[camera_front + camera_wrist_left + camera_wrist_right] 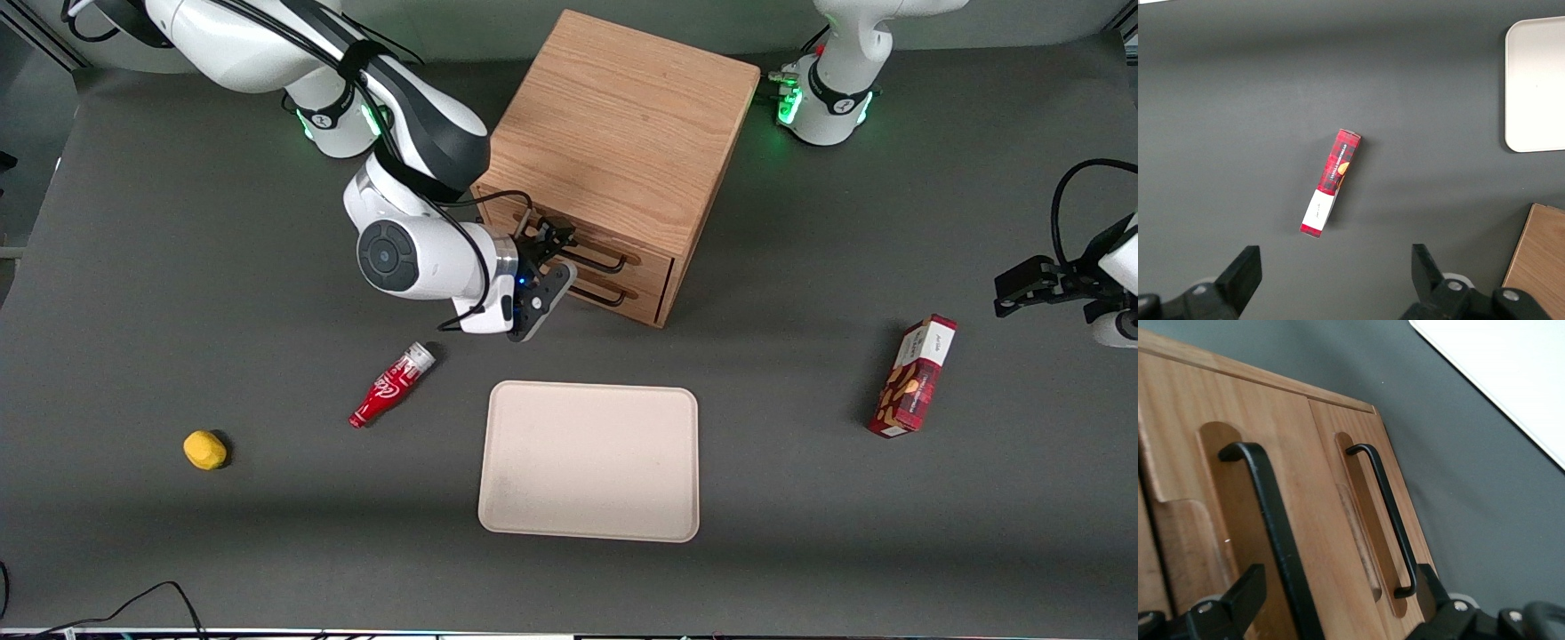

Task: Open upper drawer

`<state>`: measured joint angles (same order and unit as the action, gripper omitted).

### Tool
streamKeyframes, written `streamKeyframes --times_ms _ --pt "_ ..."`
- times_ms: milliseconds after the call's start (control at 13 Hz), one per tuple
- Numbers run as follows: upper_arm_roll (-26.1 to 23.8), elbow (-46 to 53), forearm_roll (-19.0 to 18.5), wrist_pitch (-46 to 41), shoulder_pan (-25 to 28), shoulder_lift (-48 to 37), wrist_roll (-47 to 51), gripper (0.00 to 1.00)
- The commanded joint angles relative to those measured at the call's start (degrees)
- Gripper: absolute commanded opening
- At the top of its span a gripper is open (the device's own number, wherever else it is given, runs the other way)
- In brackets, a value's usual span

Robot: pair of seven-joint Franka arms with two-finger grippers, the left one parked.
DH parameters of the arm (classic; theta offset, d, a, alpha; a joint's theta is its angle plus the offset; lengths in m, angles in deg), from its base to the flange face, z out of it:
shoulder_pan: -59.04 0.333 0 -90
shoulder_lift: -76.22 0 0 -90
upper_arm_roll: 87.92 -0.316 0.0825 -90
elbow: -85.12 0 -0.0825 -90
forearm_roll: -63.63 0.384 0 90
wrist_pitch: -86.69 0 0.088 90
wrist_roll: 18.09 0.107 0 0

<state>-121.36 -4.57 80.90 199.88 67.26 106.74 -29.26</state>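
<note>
Surface: dark grey table (178, 267), with a wooden cabinet (622, 124) at about 12 o'clock from the pale tray (589, 460) as the front view shows it.
Task thing: your upper drawer (613, 244) is the higher of the two fronts on the cabinet, and appears closed, flush with the cabinet face. Its black bar handle (1275, 533) runs along the front.
Gripper: your gripper (544, 256) sits right at the drawer fronts, at the working arm's end of the handles.
Fingers: spread, one finger (1238, 597) on each side of the upper bar in the right wrist view, not yet pinching it.
Lower drawer: its own thinner-looking bar (1388, 520) lies just beside; keep off it.
Step in hand: judged as closing on the upper bar before pulling.
How to do it well: centre the bar between the fingers, close firmly, then pull straight out, square to the front, so the drawer does not bind.
Risk: an off-centre grasp near the bar's end may twist the drawer or shift the cabinet.
Nearby: red bottle (391, 385) at 10 o'clock from the tray, probably clear of your pull.
</note>
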Motion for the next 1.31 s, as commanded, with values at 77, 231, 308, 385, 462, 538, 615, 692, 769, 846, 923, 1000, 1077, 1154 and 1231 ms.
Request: streamKeyframes --times_ms 77,231,308,385,462,538,615,692,769,846,923,1000,1077,1154,1231 --pt "-0.49 -1.98 1.71 3.09 -0.74 -0.11 -4.21 1.00" --pt "-0.40 -1.63 0.66 3.00 -1.09 -0.02 -4.39 1.00" --pt "-0.31 -1.63 0.48 3.00 -1.18 -0.02 -5.69 1.00" --pt "0.04 -1.63 0.48 3.00 -1.45 -0.19 -6.49 1.00" --pt "0.13 -1.63 0.40 3.00 -1.54 -0.46 -6.50 1.00" --pt "0.22 -1.63 -0.21 3.17 -1.54 -0.55 -6.50 1.00" --pt "0.22 -1.46 -1.44 3.52 -1.54 -0.63 -6.50 1.00" --pt "0.22 -1.45 -1.97 4.05 -1.54 -0.55 -6.58 1.00" --pt "0.48 -1.37 -2.15 4.31 -1.54 -0.37 -6.67 1.00" --pt "0.57 -1.11 -2.42 4.32 -1.62 -0.20 -6.67 1.00" --pt "0.57 -0.49 -3.64 4.32 -2.06 -0.02 -6.67 1.00" --pt "0.66 -0.40 -4.17 4.32 -2.50 0.07 -6.76 1.00" --pt "0.74 -0.23 -4.18 4.32 -2.85 0.15 -7.72 1.00" --pt "1.09 0.56 -4.26 4.32 -3.03 0.50 -9.03 1.00" --pt "2.14 0.91 -4.26 4.32 -3.12 0.68 -9.74 1.00"
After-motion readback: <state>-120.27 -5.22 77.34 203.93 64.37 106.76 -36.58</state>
